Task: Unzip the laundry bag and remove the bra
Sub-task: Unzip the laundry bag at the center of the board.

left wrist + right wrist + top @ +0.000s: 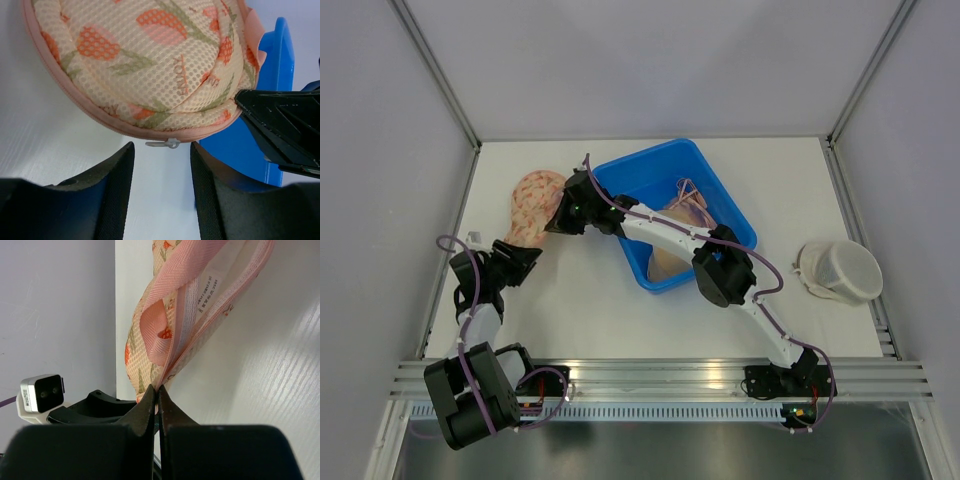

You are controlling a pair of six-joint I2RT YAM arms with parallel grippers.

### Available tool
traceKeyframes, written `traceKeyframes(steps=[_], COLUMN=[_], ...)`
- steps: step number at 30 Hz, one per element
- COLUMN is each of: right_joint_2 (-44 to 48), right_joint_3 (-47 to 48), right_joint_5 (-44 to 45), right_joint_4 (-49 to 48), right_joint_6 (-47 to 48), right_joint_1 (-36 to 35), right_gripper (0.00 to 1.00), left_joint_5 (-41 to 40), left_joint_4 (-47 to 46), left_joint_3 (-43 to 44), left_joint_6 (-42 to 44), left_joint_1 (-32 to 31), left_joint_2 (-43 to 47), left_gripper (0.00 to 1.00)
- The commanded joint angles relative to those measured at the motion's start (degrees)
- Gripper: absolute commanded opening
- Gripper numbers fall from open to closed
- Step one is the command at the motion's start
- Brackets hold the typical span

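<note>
Unzip step. Right pincer (158,392) clamped on laundry bag (140,60) seam. Left pincer (161,157) open, zipper pull (164,144) just ahead, between its fingers. Next: advance, pinch pull, drag along seam. Bra unseen, likely inside bag.

Two bags (533,205) (842,270), one bin (650,160), one bra (692,210)

The laundry bag (533,203) is a rounded, domed pouch of cream mesh printed with orange-pink tulips and green leaves. It has pink trim and is held up over the far left of the tabletop (590,300), just left of the blue bin (645,153). Its pink-edged seam looks closed along the near side, where a small pale zipper pull (162,144) sticks out. On its right side are a pink webbing loop (165,300) and a white care label (209,287), and there the right gripper (159,390) pinches the edge.
</note>
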State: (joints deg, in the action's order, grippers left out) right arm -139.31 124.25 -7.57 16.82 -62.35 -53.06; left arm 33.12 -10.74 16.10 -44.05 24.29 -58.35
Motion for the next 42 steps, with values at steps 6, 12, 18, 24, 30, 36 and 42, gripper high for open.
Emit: traceKeyframes(steps=[6,12,18,24,30,36,42], right_joint_2=[4.74,4.83,5.1,5.1,5.45,5.71,4.92], right_joint_3=[-0.49,-1.29,-2.17,-2.52,-3.4,-3.92,-3.13], right_joint_5=[-1.74,-1.92,-1.74,-1.39,-1.04,-1.13,-1.04], right_joint_4=[-3.63,-4.25,-4.43,-4.34,-4.07,-3.9,-3.11], right_joint_6=[-1.37,-1.55,-1.37,-1.02,-0.49,0.12,1.26], right_joint_1=[0.15,0.06,0.15,0.32,0.5,0.85,1.03], right_gripper=[0.0,0.0,0.01,0.0,0.01,0.0,0.0], left_joint_5=[0.1,0.01,-1.65,-4.82,-9.48,-13.96,-18.7], left_joint_4=[-7.09,-7.98,-5.7,1.24,7.05,13.18,18.21], left_joint_3=[1.48,1.39,2.36,4.82,5.26,6.31,8.77], left_joint_6=[-0.42,-0.77,-0.51,0.11,0.37,0.46,0.37], left_joint_1=[-0.12,-0.12,-0.12,-0.04,-0.12,-0.12,-0.04], left_joint_2=[-1.42,-1.77,-1.59,-1.68,0.34,1.22,1.04], left_gripper=[0.49,0.38,0.2,0.04,0.02,0.02,0.02])
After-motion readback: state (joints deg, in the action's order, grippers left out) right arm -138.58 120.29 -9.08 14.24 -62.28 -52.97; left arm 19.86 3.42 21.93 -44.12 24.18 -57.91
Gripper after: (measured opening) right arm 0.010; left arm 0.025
